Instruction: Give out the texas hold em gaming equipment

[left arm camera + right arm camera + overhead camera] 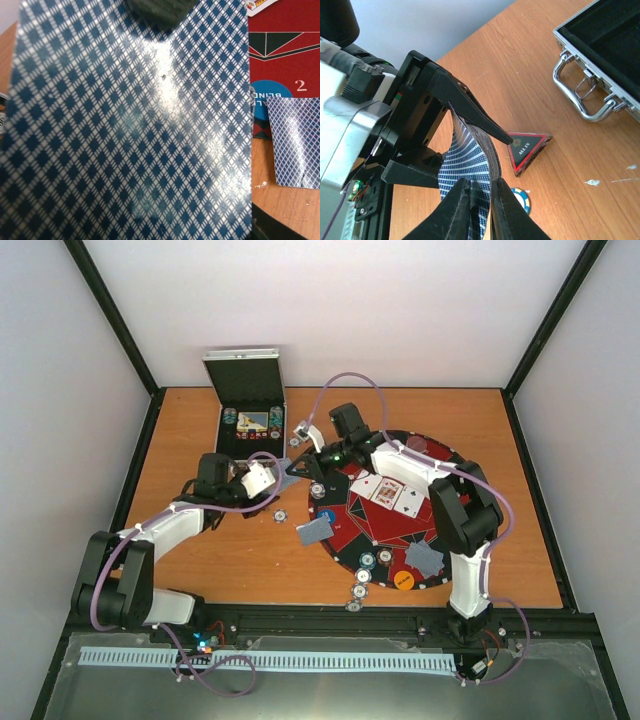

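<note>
Clamped in the left hand (260, 478): a stack of cards (130, 130), bowed, blue-diamond backs filling the left wrist view. Near the free edge, the right hand (480, 212), narrow, its fingers still opening. Held above the table (200, 570), between the open case (247, 420) at the back and the round mat (440, 465).

On the mat: face-up cards (386, 491) in the middle, a blue disc (326, 516) near the left rim, an orange disc (403, 580) at the front. Across the left rim, a face-down card (313, 531). Strung from the near rim onto the table: chips (360, 590). Below the hands, flat on the table: a triangular All In marker (527, 149), one chip (521, 199) near it.
</note>
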